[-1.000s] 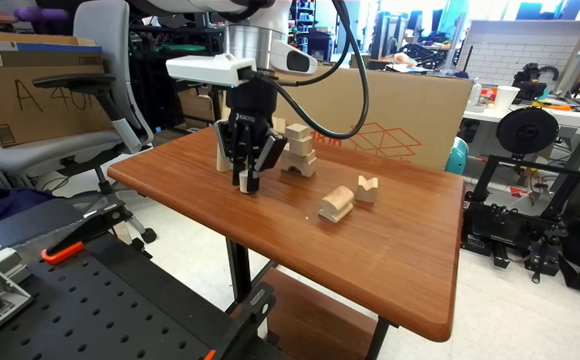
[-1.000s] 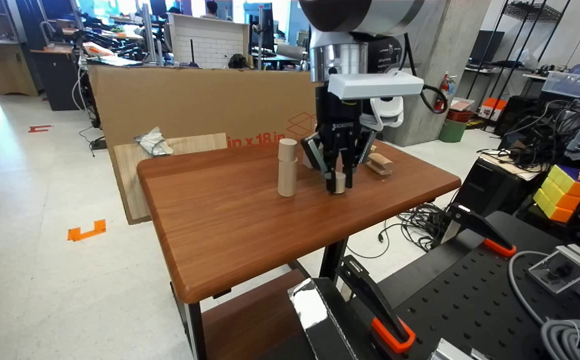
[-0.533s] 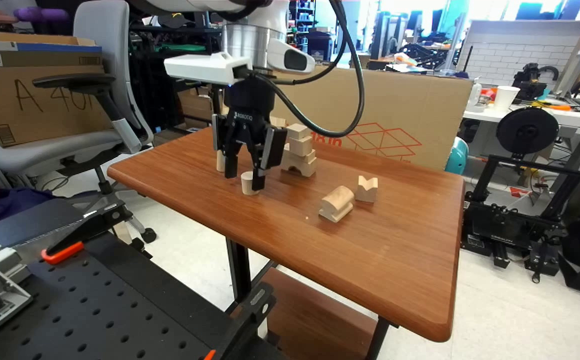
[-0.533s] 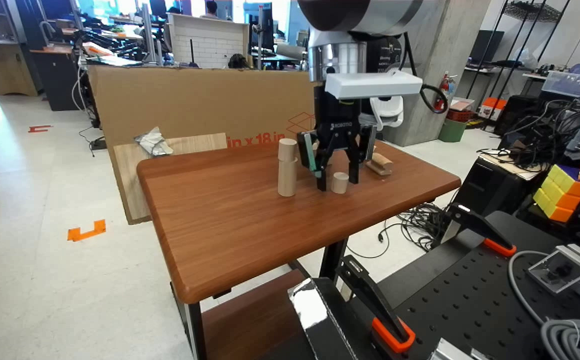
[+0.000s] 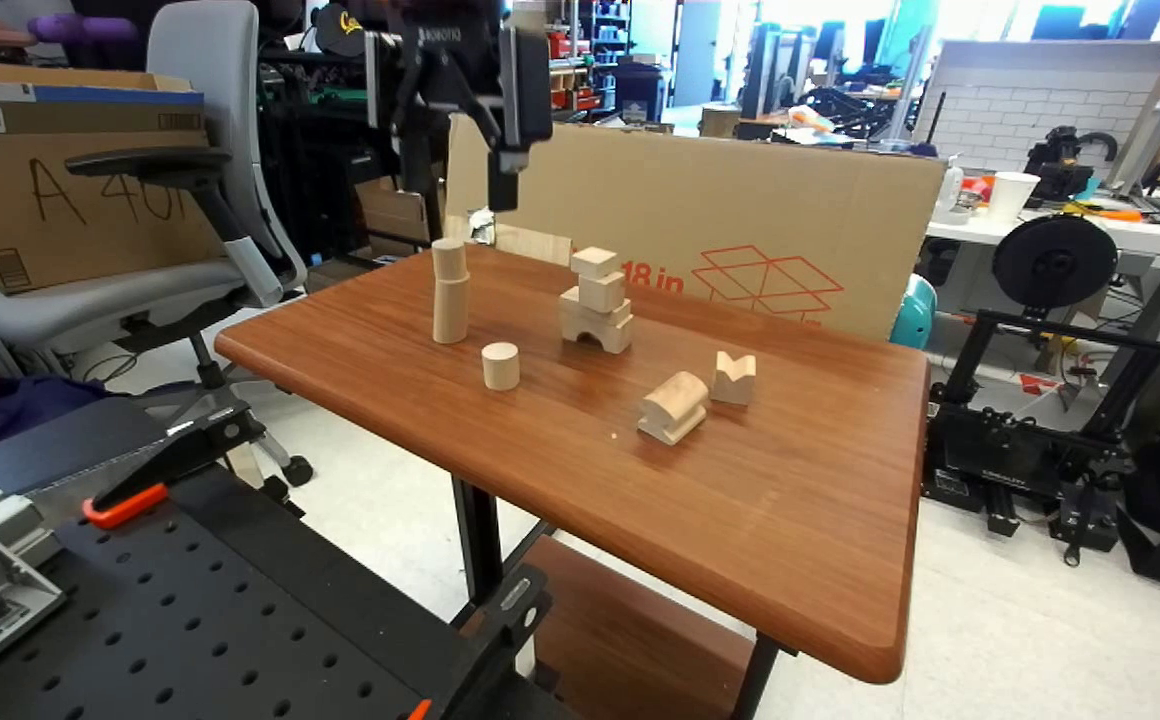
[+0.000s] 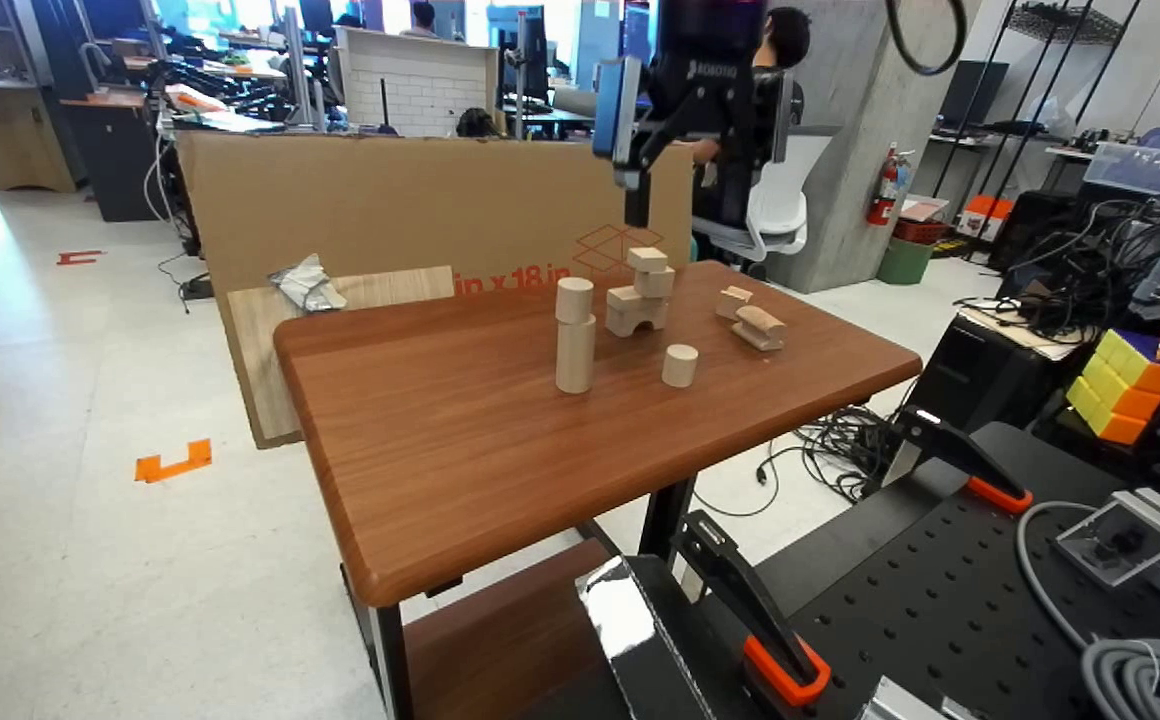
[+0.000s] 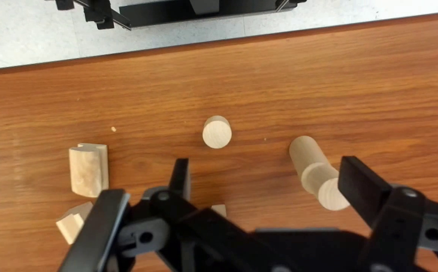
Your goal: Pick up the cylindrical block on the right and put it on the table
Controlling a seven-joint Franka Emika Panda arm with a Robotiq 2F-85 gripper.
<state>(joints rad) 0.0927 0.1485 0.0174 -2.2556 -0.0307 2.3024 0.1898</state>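
The cylindrical block [image 5: 500, 367] [image 6: 679, 366] stands upright on the reddish-brown table [image 5: 740, 520] [image 6: 440, 450], apart from the other blocks. In the wrist view its round top faces up; the block [image 7: 217, 133] lies beyond the fingertips, near the middle. High above the tabletop hangs my gripper [image 5: 461, 190] [image 6: 686, 207], its jaws spread wide and holding nothing. In the wrist view the gripper [image 7: 266, 166] shows bare table between its fingers, with a slender wooden post [image 7: 317, 173] far below, partly covered by the right finger.
Close to the cylinder, the two-part post [image 5: 450, 295] [image 6: 574, 340] rises from the table. A stack on an arch block [image 5: 595, 318] [image 6: 635, 310] stands behind. A rounded block [image 5: 675, 408] and a notched block [image 5: 734, 379] lie to one side. A cardboard sheet [image 6: 390, 210] borders the far edge.
One second ago the gripper was down at the tabletop, shut around the cylindrical block. It has opened, let go and risen well above the table; the block stays standing there.
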